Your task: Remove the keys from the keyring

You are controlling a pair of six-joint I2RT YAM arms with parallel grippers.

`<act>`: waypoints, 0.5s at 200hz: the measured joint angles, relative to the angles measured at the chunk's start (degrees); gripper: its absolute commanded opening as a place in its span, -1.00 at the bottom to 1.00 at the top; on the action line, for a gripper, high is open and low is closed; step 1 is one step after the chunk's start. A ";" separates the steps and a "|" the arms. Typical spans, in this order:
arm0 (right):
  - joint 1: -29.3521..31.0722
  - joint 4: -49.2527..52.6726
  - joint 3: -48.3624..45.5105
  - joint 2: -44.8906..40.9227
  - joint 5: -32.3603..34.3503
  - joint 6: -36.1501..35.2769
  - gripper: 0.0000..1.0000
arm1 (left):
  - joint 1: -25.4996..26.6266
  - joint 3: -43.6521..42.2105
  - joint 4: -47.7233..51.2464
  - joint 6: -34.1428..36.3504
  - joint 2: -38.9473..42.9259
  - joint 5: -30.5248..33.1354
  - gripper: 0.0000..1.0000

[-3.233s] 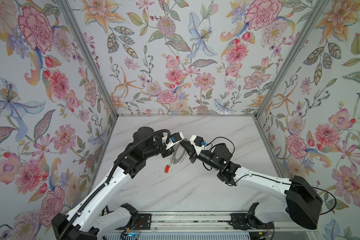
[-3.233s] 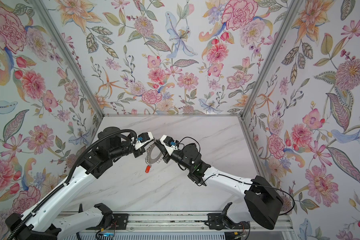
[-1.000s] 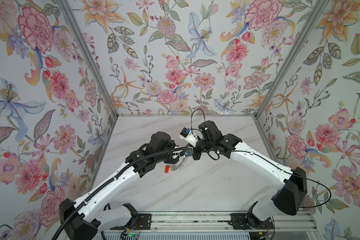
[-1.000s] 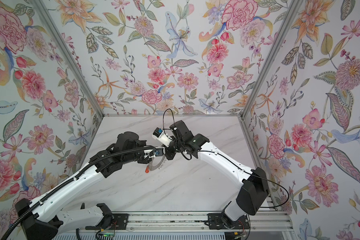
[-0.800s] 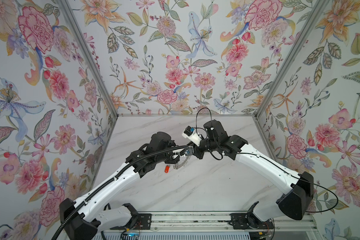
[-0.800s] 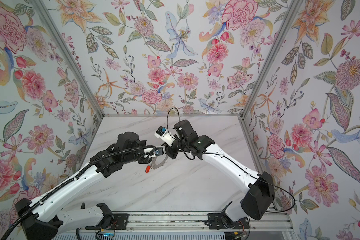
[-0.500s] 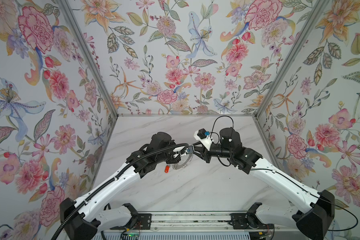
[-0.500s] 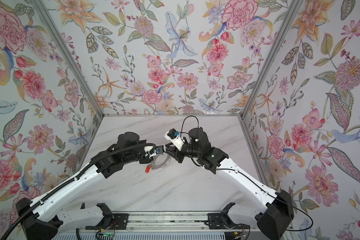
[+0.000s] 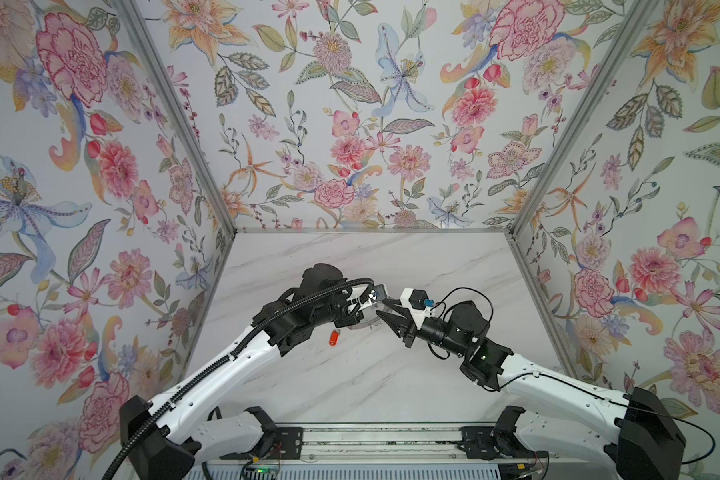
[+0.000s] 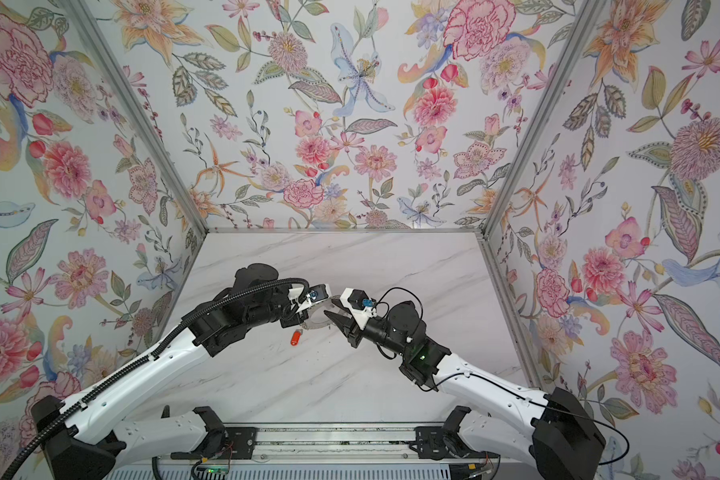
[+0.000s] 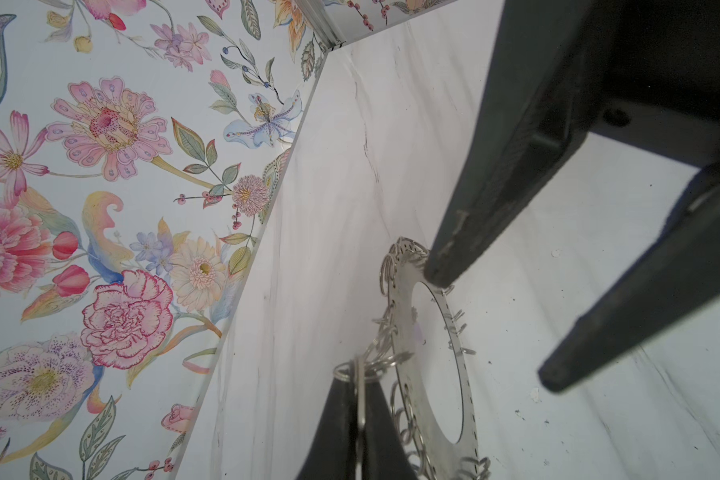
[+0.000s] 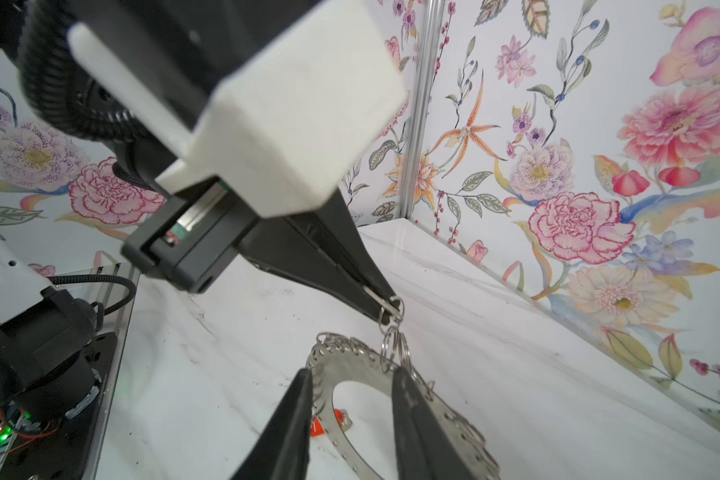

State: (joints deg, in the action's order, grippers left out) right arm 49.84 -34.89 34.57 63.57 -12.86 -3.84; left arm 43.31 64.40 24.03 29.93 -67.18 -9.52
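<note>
The keyring (image 12: 352, 361), a flat silver band edged with small wire loops, hangs tilted well above the marble; it also shows in the left wrist view (image 11: 408, 316) and, partly hidden, in both top views (image 9: 364, 325) (image 10: 314, 323). My left gripper (image 11: 358, 388) (image 12: 386, 306) is shut on a small split ring (image 12: 393, 305) chained to the keyring's rim. My right gripper (image 12: 353, 372) (image 9: 381, 316) stands open, its fingers (image 12: 296, 415) close to the band. Of the keys, an orange-red fob (image 9: 334, 337) (image 10: 295, 338) (image 12: 320, 427) lies loose on the table.
Floral walls close the marble table (image 9: 350, 386) on three sides. The aluminium rail with both arm bases (image 9: 383, 436) runs along the front edge. Both forearms meet over the table's middle.
The right arm has moved a little to the front and right. Its gripper has gone from shut to open at the keyring. The left gripper has kept its hold.
</note>
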 measured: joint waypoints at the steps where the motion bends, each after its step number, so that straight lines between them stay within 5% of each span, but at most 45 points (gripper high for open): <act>1: 0.04 -0.13 0.00 0.07 0.09 -0.02 -0.37 | 0.00 0.00 0.00 -0.02 0.00 -0.07 -1.00; 100: 0.98 -3.72 1.14 6.34 6.08 -2.64 -0.60 | -0.02 0.20 -2.29 -3.45 0.04 -2.27 -1.00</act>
State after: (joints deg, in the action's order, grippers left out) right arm 50.83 -38.61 35.70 69.91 -6.79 -6.48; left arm 43.29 64.60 21.74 26.48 -67.13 -11.79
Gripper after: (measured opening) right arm 0.214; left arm 0.087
